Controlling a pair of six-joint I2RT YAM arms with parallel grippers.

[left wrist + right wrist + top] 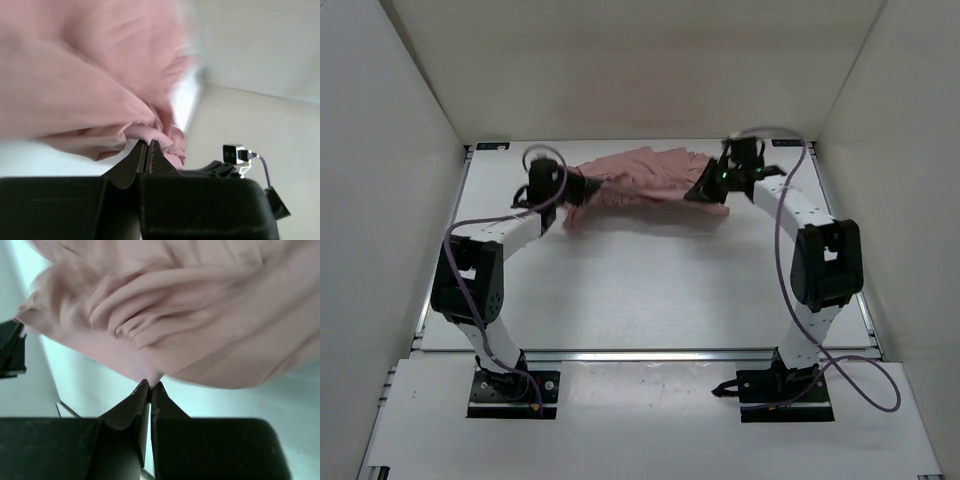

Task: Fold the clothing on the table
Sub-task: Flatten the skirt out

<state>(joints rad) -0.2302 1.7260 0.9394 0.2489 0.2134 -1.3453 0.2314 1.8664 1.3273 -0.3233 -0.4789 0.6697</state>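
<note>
Two end effectors, each closed on a thin nip of cloth. The left end effector [578,188] has the left edge of the clothing [645,180] and the right end effector [706,190] has the right edge. Both wrist views show the jaws together with a small pink fold caught at the tips.

- Position: the clothing spans the gap between the arms over the far part of the desk [650,300]. The middle sags, and the lower left hem seems to rest on the surface.
- Handling (judged): light, limp and gathered. It will drape and bunch rather than hold a crease. So small a pinch may slip, so take hems or corners.
- Room: the walls [410,110] stand close behind and beside the clothing. Open desk lies toward the arm bases, which is the better way to draw a fold.
</note>
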